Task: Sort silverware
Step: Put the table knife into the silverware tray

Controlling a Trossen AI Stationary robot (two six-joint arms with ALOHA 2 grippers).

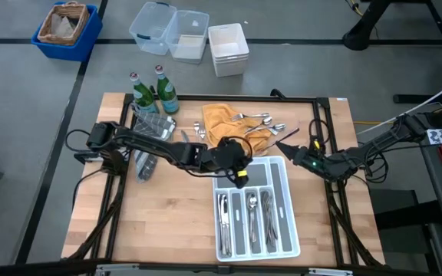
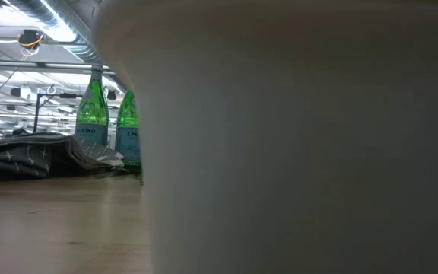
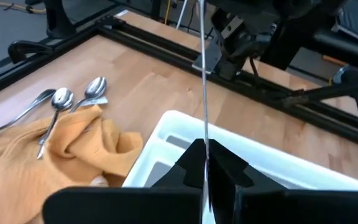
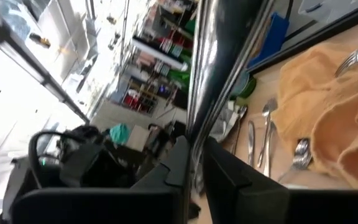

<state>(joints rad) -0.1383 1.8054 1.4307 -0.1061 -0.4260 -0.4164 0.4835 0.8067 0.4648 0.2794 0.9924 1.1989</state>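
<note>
Worktop [image 1: 167, 222] carries the white tray [image 1: 271, 172] near its middle, with the orange cloth [image 1: 219, 121] just beyond the tray's far end. Sorted pieces [image 1: 248, 218] already lie lengthwise in the tray's compartments, and loose silverware [image 1: 258, 123] sits on and beside the cloth. My left end effector [image 3: 205, 171] is over the tray's far end, pressed together on a thin utensil [image 3: 203, 81] that stands upright and shows edge-on. My right end effector [image 4: 194, 165] hangs near the tray's far right corner, pinching a shiny strip [image 4: 213, 56]. I judge these pieces light, rigid and slick: polished metal that can swivel or slide in a narrow pinch. I'd take them across the flat of the handle, near the balance point, and the ones on the cloth may be easier because the soft fabric gives under the fingers. Edge-on, I cannot tell whether the left piece is a knife, fork or spoon, and its lower end is hidden behind the fingers. The right strip's type is just as unclear. The low view is mostly blocked by a pale blur close to the lens, leaving only a strip at the left with the green bottles [image 2: 93, 114] readable
</note>
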